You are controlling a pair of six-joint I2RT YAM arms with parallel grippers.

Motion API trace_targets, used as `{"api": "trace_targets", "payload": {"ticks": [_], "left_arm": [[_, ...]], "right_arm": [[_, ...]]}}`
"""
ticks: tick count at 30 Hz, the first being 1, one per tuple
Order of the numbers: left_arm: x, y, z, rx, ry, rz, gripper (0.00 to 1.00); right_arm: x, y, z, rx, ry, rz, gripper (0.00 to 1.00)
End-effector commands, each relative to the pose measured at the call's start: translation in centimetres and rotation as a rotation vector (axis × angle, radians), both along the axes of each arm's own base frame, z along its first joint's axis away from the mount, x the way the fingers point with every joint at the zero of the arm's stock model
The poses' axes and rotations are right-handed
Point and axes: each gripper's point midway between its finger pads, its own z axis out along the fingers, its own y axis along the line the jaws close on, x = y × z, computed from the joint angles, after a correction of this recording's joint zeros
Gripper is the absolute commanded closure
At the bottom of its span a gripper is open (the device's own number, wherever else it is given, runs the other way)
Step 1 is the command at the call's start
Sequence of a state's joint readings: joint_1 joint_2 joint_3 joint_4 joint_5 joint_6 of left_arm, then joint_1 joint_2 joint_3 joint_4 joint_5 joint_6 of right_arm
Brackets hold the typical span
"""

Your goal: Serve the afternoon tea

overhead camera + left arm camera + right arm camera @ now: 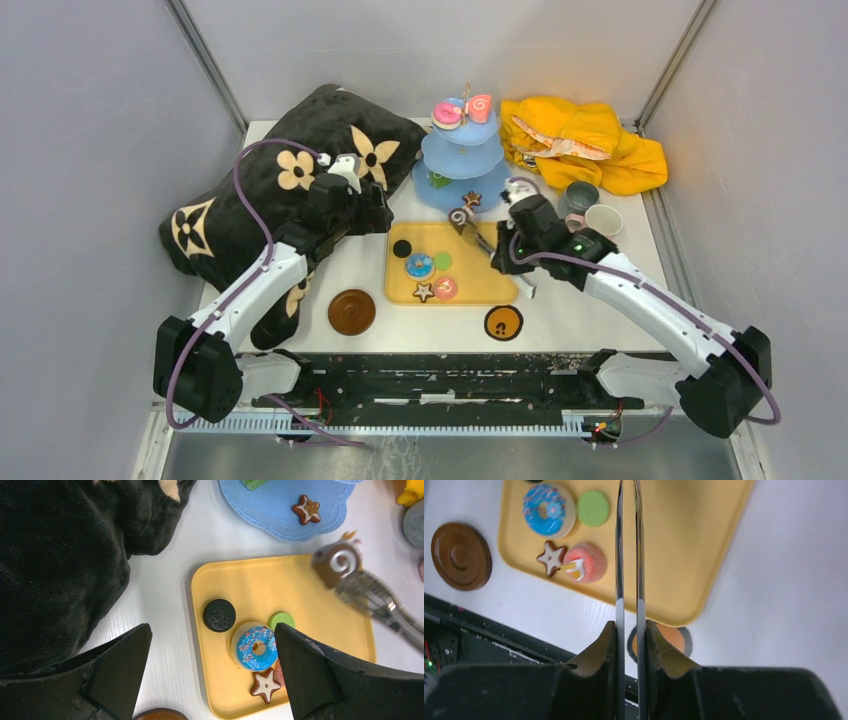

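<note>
The light-blue three-tier stand (450, 150) stands at the back, with a pink doughnut and a pink swirl roll (478, 107) on its top tier and a star biscuit (471, 199) on its bottom tier. My right gripper (510, 252) is shut on the metal tongs (629, 555). The tongs' tips pinch a brown swirl roll (460, 217) over the yellow tray's far edge, next to the stand. The tray (480, 285) holds a black cookie (219, 615), a blue doughnut (256, 648), a green cookie, a star biscuit (550, 557) and a pink sweet (586, 562). My left gripper (375, 212) is open and empty above the tray's left edge.
A grey mug (580, 196) and a white cup (603, 220) stand right of the stand. A brown coaster (352, 311) lies front left and an orange one (503, 322) lies front right. A black cushion (250, 220) fills the left and a yellow cloth (585, 145) lies at the back right.
</note>
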State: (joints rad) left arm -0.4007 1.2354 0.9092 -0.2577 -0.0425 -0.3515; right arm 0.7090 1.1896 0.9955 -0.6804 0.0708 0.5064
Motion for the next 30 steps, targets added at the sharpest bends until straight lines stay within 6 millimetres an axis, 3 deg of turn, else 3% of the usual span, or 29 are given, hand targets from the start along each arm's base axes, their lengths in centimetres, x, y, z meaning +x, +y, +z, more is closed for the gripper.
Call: {"api": "trace_targets", "payload": {"ticks": [1, 9, 13, 20, 30], "left_arm": [[0.7, -0.3, 0.9, -0.041, -0.037, 0.019, 0.0], [0.6, -0.2, 0.9, -0.032, -0.036, 0.02, 0.0], [0.6, -0.2, 1.0, -0.033, -0.037, 0.016, 0.0], [0.5, -0.1, 1.1, -0.036, -0.036, 0.023, 0.01], [0.2, 0.0, 1.6, -0.048, -0.039, 0.031, 0.01]], "right_arm": [[1.9, -3.6, 1.5, 0.042, -0.046, -0.116, 0.99], [5.9, -6.8, 2.3, 0.032, -0.088, -0.239, 0.99], [8.8, -8.3, 3.0, 0.062, -0.136, -0.31, 0.99], [13.2, -7.7, 3.9, 0.136, -0.166, -0.334, 0.99], [17.4, -6.5, 3.2, 0.178, -0.179, -0.362, 0.99]]}}
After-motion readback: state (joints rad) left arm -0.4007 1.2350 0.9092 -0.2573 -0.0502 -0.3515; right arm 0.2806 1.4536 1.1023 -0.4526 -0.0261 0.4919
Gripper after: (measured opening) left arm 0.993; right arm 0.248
